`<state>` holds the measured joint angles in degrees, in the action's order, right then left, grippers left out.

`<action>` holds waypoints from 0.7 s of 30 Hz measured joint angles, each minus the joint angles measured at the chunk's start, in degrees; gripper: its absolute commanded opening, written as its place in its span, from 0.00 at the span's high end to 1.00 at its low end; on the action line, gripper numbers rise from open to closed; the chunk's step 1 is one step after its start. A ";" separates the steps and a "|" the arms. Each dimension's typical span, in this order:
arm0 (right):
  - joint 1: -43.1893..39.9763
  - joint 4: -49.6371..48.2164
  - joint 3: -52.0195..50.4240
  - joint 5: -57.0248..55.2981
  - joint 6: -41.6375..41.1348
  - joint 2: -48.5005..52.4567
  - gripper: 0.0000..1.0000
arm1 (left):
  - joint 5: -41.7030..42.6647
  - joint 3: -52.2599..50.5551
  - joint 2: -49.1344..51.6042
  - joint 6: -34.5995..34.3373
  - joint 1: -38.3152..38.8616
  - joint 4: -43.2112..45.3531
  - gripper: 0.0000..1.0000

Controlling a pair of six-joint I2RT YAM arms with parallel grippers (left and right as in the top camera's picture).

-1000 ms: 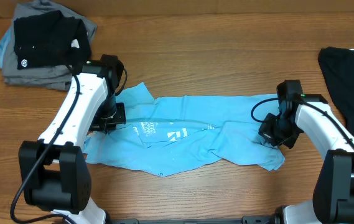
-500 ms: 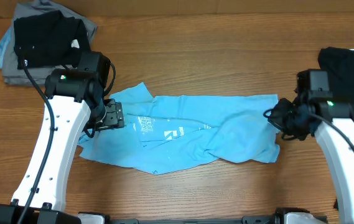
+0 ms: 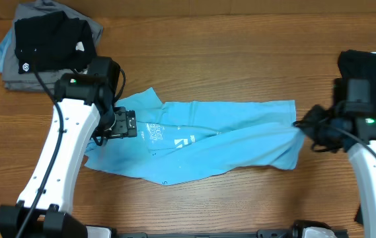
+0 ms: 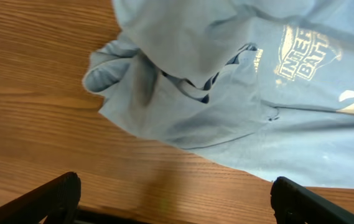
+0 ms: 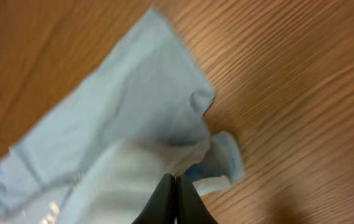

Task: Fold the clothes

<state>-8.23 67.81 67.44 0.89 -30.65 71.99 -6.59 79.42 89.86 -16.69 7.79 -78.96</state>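
The clothes, a light blue T-shirt (image 3: 227,135) with white lettering, lie stretched left to right across the wooden table. My left gripper (image 3: 125,123) hovers over the shirt's left end, open and holding nothing. In the left wrist view its two fingertips stand wide apart over bare wood (image 4: 175,190), and the rumpled sleeve end of the shirt (image 4: 226,74) lies just beyond them. My right gripper (image 3: 304,127) is shut on the shirt's right edge, which rises off the table toward it. The right wrist view shows the jaws pressed together (image 5: 175,183) with pale blue cloth (image 5: 121,124) bunched at their tip.
A pile of grey garments topped by a small black shirt (image 3: 49,46) sits at the back left corner. A black garment (image 3: 369,73) lies at the right edge, just behind my right arm. Bare wood (image 3: 227,59) runs along the back.
My left gripper has opened and let go of the shirt's left end. My right arm has moved right with the shirt's edge, drawing the cloth out longer and flatter.
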 measured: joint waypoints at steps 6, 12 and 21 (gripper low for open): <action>-10.73 2.80 6.71 0.04 0.48 -0.59 0.96 | 3.19 -1.51 4.31 0.39 0.00 2.73 0.00; -17.68 4.09 7.78 0.74 2.23 -1.66 0.96 | 5.73 -1.51 9.42 0.61 0.00 4.90 0.00; -18.69 5.25 7.78 1.90 4.52 -1.66 0.96 | 12.70 -1.57 14.45 4.94 0.00 7.67 0.01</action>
<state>-26.92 73.06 75.22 2.79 -26.13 70.32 6.11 77.84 104.31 -11.75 7.79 -71.29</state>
